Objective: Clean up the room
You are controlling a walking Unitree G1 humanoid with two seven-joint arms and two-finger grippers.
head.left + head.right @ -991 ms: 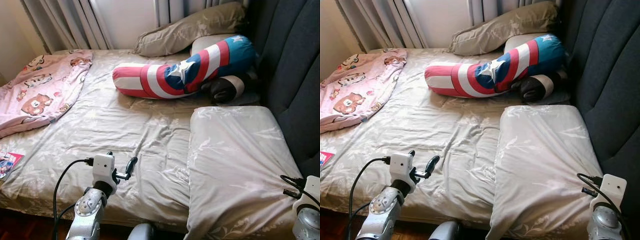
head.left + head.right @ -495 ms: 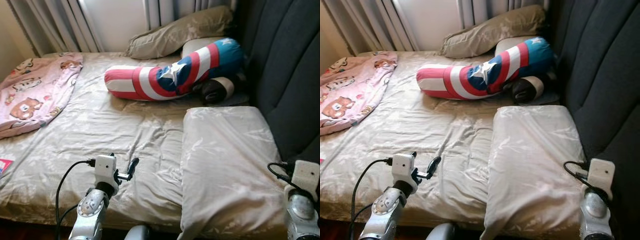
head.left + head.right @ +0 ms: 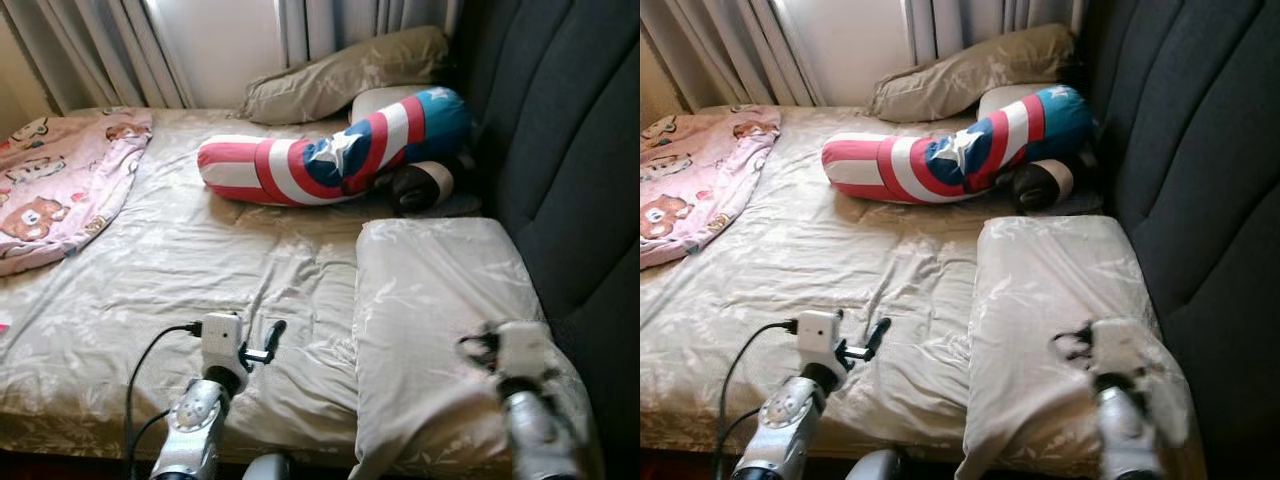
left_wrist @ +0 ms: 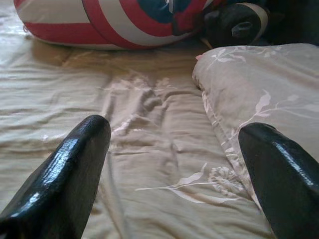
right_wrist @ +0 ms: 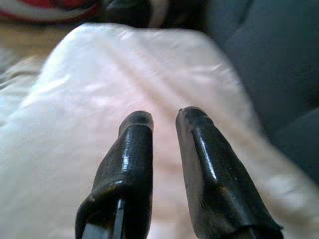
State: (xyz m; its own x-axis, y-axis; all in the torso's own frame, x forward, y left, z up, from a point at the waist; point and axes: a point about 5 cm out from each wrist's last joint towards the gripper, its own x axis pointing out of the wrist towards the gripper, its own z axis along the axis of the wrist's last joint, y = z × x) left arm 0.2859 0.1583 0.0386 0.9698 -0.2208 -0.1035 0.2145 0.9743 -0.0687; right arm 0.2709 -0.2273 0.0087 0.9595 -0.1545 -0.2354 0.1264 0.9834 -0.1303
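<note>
A wide bed [image 3: 180,270] in wrinkled beige sheeting spreads across the scene, a dark padded headboard [image 3: 560,150] rising along its three o'clock side. At ten o'clock lies a pink cartoon-bear blanket [image 3: 50,185]. A large beige pillow [image 3: 440,300] sits at about four o'clock, close to the robot. Toward twelve o'clock a red, white and blue star bolster [image 3: 330,155] lies across the sheet, an olive pillow [image 3: 340,75] behind it. The right gripper [image 5: 164,124] hovers over the large pillow, blurred, its fingers nearly closed around nothing, a narrow gap between them. The left gripper [image 4: 174,149] hangs at seven o'clock above the sheet, fingers spread wide apart.
</note>
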